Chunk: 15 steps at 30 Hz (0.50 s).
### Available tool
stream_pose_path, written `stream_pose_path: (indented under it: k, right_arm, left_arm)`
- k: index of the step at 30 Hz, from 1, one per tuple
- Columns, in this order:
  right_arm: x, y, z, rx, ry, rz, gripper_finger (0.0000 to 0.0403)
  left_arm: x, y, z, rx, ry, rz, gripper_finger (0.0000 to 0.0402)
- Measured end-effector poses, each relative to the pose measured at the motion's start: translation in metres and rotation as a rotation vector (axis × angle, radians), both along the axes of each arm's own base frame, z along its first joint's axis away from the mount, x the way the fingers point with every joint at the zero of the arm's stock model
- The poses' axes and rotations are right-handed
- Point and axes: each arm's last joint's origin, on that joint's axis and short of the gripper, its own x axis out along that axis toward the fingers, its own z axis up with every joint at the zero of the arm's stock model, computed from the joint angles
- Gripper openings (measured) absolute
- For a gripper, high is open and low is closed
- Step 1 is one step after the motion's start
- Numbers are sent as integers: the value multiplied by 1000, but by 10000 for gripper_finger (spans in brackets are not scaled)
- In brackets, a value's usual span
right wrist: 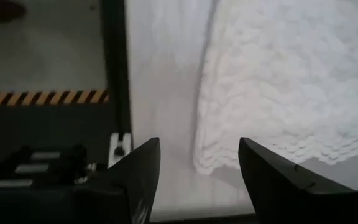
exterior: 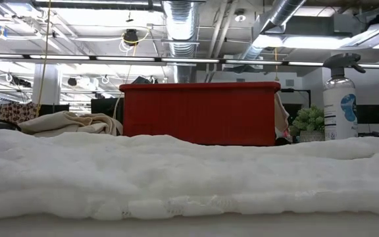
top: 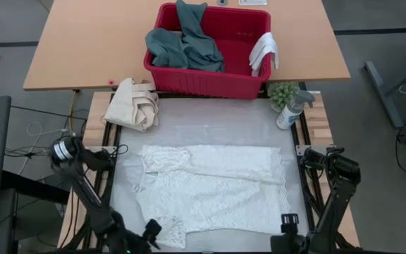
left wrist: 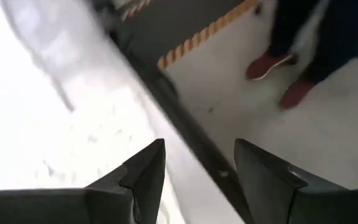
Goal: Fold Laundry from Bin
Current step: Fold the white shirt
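- Left tool [left wrist: 197,180]: fingers apart, nothing between them. It sits at the near left corner of the worktop [top: 210,123], by the near left end of the white textured towel [top: 210,187]; in the left wrist view the gap between its fingers looks over the worktop's dark edge to the floor, where a person's red shoes [left wrist: 278,74] stand.
- The white textured towel lies spread flat across the middle of the worktop, its far edge folded over in a band; bare worktop shows beyond it, up to the bin.
- A cream canvas cloth [top: 134,102] lies bundled at the far left corner, clear of the towel.
- The red bin [top: 206,77] stands on the tan table behind the worktop, a teal-green garment [top: 185,46] heaped in its left part and a small white cloth [top: 263,53] draped over its right rim.
- A spray bottle [top: 291,109] and a small green plant [top: 282,93] stand at the far right corner.
- Right tool [right wrist: 199,180]: fingers apart, empty, at the near right corner over the towel's lacy right edge, not touching it as far as the right wrist view shows.
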Motion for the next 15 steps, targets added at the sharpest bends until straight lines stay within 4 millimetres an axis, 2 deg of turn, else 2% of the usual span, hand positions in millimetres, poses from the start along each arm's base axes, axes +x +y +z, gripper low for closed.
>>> stream_pose_path:
  k: [3,7,15]
  right_arm:
    - [2,-1,0,-18,-62,-54,240]
    - [11,-6,1,-36,-114,-117,240]
    - [22,-7,-4,-58,-160,-111,240]
  left_arm:
    - [9,-4,-24,48,63,47,182]
    - [12,-6,-52,118,111,69,182]
    - [15,-3,-57,74,133,238,182]
